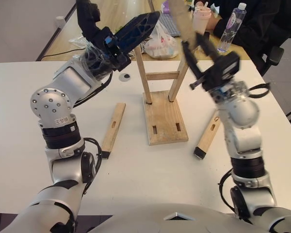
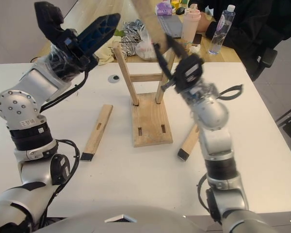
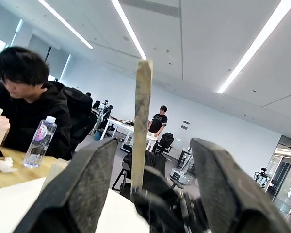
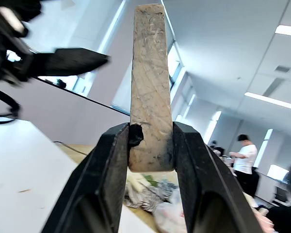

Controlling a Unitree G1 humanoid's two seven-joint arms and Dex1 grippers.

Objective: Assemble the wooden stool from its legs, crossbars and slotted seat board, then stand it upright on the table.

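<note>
The slotted seat board [image 1: 166, 124] lies flat mid-table with two legs [image 1: 142, 73] standing in its far slots, joined by a crossbar [image 1: 161, 75]. Two of its near slots stand empty. My right gripper [image 1: 200, 47] is raised over the board's far right corner and is shut on a wooden crossbar [image 4: 150, 73] that points up and back. My left gripper [image 1: 114, 24] hangs high at the far left of the standing legs, open, with nothing between its fingers [image 3: 87, 184]. Loose wooden pieces lie left [image 1: 114, 127] and right [image 1: 208, 136] of the board.
A small black disc [image 1: 125, 76] lies on the table behind the left loose piece. Past the far edge, another table carries a plastic bag [image 1: 160, 43], a pink cup [image 1: 201, 19] and a water bottle [image 1: 231, 22], with a person seated there.
</note>
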